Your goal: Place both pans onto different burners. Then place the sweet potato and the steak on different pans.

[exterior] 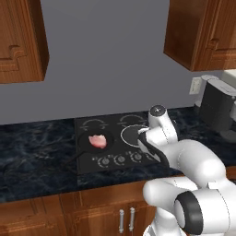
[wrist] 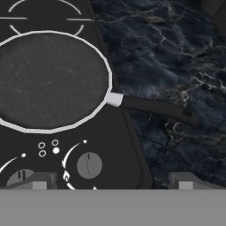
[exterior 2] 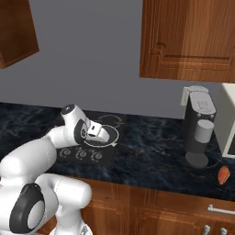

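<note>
Left base view has the arm's bulk standing in front of the right half of the cooktop (exterior: pixel 113 144), so the silver-rimmed pan (exterior: pixel 131 134) shows there as little more than a pale arc beside the wrist. From the right base view the same pan (exterior 2: pixel 106 136) is half hidden behind the hand. The black pan (exterior: pixel 94 142) sits on the front left burner with the steak (exterior: pixel 97 141) lying flat in it, its thin handle trailing off toward the counter edge.

Hand view looks down on the silver-rimmed pan (wrist: pixel 50 81), bare inside, resting on the front right burner; its dark handle (wrist: pixel 156 109) reaches out over the marbled counter (wrist: pixel 176 53). The gripper (wrist: pixel 112 182) hovers above the knobs with its two fingertips (wrist: pixel 39 181) spread as wide as they go, holding nothing and touching nothing.

The sweet potato (exterior 2: pixel 223 175) lies far right on the dark counter, near the foot of the coffee machine (exterior 2: pixel 198 128). Wooden cabinets (exterior 2: pixel 188 39) hang on a grey wall.
</note>
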Robot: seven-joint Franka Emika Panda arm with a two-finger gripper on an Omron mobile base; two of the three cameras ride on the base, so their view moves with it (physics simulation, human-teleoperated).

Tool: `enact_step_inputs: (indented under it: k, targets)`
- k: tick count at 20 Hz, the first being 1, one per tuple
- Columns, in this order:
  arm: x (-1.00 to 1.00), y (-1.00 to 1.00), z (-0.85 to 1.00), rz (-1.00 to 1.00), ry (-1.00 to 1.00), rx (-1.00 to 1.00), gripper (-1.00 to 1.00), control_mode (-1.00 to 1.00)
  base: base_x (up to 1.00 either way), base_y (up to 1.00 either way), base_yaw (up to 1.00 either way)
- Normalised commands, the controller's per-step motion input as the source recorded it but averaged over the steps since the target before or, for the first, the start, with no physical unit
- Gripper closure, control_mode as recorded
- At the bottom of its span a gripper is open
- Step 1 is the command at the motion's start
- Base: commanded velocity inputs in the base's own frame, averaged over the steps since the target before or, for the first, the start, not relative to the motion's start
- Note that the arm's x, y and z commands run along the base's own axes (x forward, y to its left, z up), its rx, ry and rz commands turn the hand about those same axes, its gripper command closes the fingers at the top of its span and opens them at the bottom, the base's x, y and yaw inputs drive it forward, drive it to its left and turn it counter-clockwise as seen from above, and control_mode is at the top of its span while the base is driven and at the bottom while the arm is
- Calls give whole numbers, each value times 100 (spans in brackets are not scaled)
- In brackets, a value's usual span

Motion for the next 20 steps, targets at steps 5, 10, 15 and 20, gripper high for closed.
enact_step_inputs:
  k: [5, 10, 15, 20]
  targets:
    - [0, 0, 0, 0, 0, 0, -100, 100, 0, 0, 0]
    - [0, 0, 0, 0, 0, 0, -100, 100, 0, -26, 0]
    - [0, 0, 0, 0, 0, 0, -100, 100, 0, -43, 0]
    - [0, 0, 0, 0, 0, 0, -100, 100, 0, -43, 0]
